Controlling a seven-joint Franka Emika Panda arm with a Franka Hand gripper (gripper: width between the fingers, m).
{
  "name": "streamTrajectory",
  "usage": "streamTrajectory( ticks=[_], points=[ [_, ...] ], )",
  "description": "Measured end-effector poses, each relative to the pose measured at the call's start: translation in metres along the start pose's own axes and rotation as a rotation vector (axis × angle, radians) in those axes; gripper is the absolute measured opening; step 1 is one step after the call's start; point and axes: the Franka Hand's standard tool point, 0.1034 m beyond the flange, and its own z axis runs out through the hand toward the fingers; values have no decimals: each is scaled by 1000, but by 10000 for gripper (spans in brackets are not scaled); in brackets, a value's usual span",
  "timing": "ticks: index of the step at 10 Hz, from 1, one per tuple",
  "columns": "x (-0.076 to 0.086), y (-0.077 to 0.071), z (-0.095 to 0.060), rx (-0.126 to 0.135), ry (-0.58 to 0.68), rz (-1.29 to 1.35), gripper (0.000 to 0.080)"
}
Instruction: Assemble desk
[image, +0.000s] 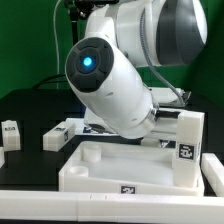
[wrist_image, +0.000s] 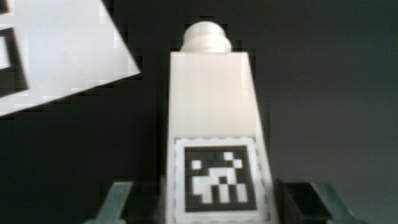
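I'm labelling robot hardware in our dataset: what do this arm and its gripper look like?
The arm is glossy white, built of rounded, bulbous links. One link ends in a dark round cap with a small blue light at its centre; a grey rounded joint cover sits higher up. The gripper has two dark grey fingers; no markings are visible.

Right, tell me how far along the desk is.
Done: nothing certain; an upright leg stands at the exterior view's right end of the tabletop, seating unclear. In hand: the gripper is closed around a tagged leg, screw tip free, a different one. Left: a loose leg and a second loose leg lie unattached, off the tabletop.
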Motion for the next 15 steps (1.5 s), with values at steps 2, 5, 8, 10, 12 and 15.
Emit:
streamTrajectory(
  ticks=[2, 5, 8, 10, 12, 15],
  points=[
    [-11, 6, -23, -10, 18, -9, 287],
    [-32, -3, -62, -75, 46, -66, 288],
    [-24, -4, -62, -66, 92, -66, 288],
    [-22, -7, -79, -92, 225, -113, 288],
    [-33, -15, -116, -94, 375, -167, 288],
    [-34, -32, -142, -75, 572, -196, 288]
  ],
)
